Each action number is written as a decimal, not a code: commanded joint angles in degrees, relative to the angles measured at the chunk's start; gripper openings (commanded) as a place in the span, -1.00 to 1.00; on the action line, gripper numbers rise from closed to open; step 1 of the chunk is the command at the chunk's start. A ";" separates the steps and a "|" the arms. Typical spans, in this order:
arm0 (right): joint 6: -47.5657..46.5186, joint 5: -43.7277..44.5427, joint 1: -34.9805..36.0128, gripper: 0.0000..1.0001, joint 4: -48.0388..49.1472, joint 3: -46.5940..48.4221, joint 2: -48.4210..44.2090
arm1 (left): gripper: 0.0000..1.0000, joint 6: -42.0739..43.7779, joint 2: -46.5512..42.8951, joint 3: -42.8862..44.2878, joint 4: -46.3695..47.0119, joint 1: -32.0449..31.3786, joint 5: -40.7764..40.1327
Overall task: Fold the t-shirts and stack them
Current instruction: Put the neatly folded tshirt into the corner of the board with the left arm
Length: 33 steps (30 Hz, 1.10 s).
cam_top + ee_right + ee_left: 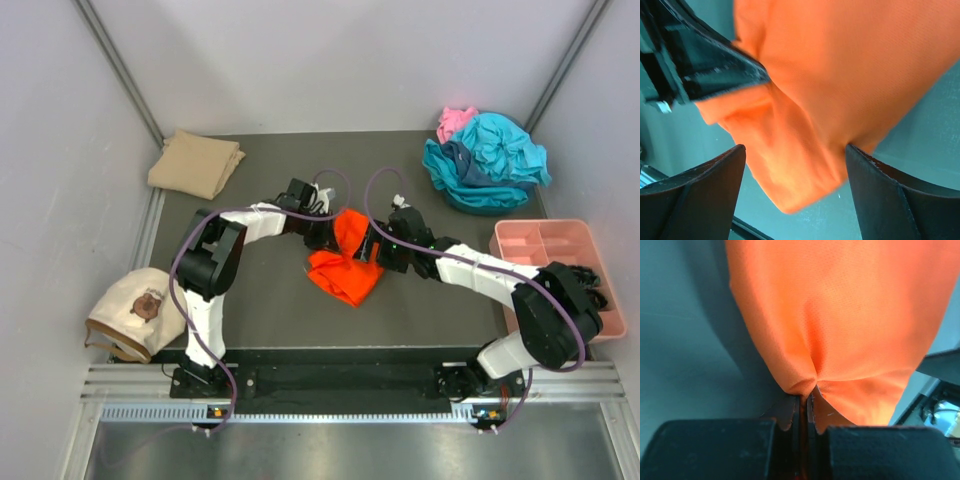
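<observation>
Orange t-shirt [345, 262] sits mid-desk [265, 310], bunched and partly lifted. Left gripper [804, 405] is clenched on a pinch of its cloth. Right gripper [795, 157] is released, jaws wide either side of a hanging fold, not gripping.

Progress looks early. Tan t-shirt [196, 163] lies folded at the far-left corner, looks done. Teal t-shirts [490, 160] and pink one [456, 121] are in a crumpled heap at the far-right corner, untouched.

Left to do: fold orange, stack it (on tan, I'd guess), then work through the heap. No stack yet.

Even overhead light, soft shadows; wrist views' orange t-shirt [850, 315] seems slightly blurred.
</observation>
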 commanded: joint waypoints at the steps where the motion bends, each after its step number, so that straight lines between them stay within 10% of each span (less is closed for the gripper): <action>1: -1.27 0.95 0.42 0.61 -0.22 0.43 -2.29 | -1.00 4.72 -3.37 5.94 -9.79 1.95 -11.51; 33: -2.68 -0.53 -0.37 0.64 0.39 -1.42 -1.86 | -1.00 16.32 8.13 41.54 -22.55 17.33 -16.52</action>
